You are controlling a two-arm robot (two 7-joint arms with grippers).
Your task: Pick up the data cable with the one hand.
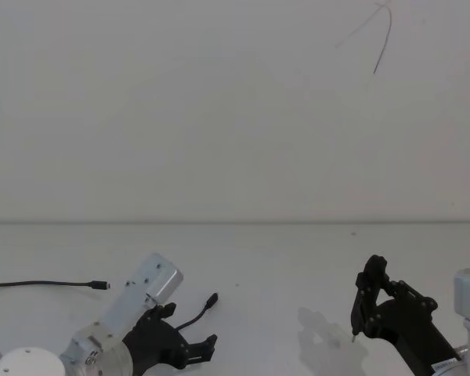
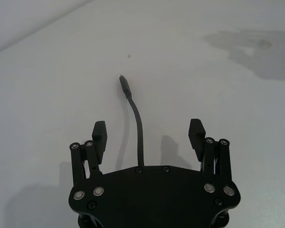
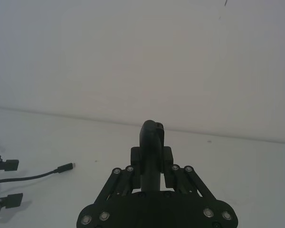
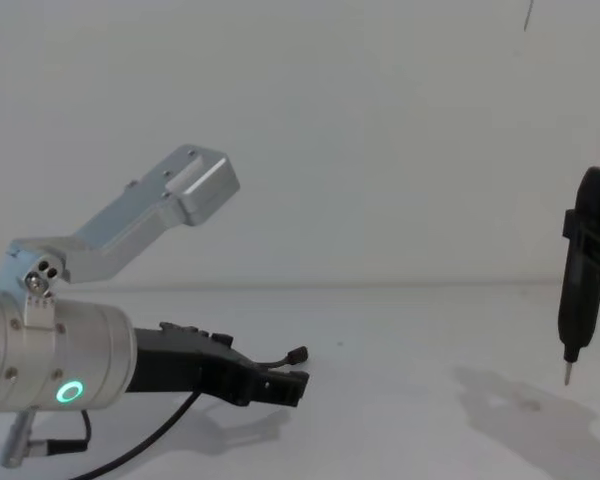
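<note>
**Left tool astride the data cable, not yet closed**

Head view: logged left tool (image 1: 189, 325) low at the near left of the worktop (image 1: 282, 266), spread wide, with the data cable (image 1: 206, 305) running out between the jaws and the plug end lying just past them. Judged as lining up for a pinch behind the plug. Noted a second thin wire (image 1: 47, 283) further left, apart from the tool.

Left wrist view: found the cable roughly centred in the gap, touching neither jaw.

Right wrist view: found right tool (image 3: 152, 159) clamped on a black pen-like probe (image 3: 152, 133), well apart from the cable. Probably held aside as unneeded for a one-hand pick.

Chest view: saw left wrist reaching forward, slightly nose-down, tool close over the surface. Saw the probe hanging upright, tip clear of the worktop.
</note>
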